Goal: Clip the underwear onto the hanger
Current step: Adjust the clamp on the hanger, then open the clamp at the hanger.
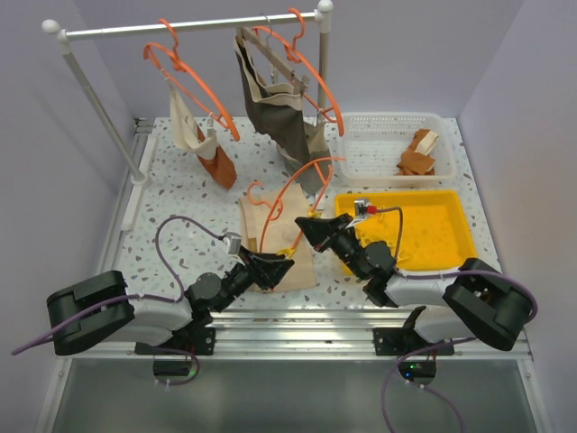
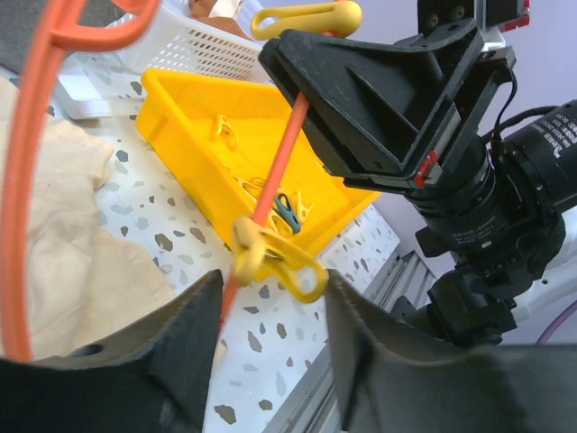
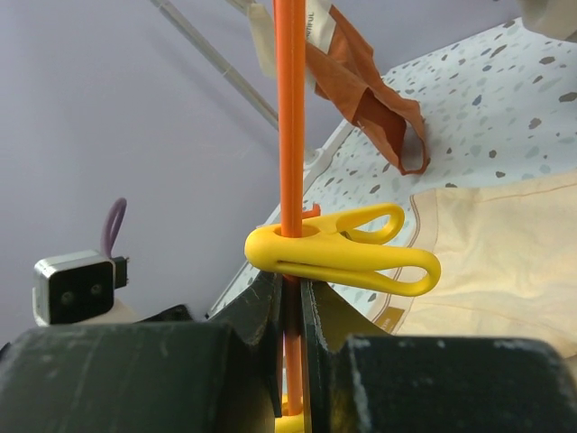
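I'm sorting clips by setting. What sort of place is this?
Probably a lab test bench staged as a laundry corner: a speckled table, a small white rail hung with garments, and a yellow tray holding pegs.

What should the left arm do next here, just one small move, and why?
Probably close the left gripper on the yellow clip. That clip sits on the hanger between the open fingers and holds no cloth, while the right gripper clamps the hanger over the underwear.
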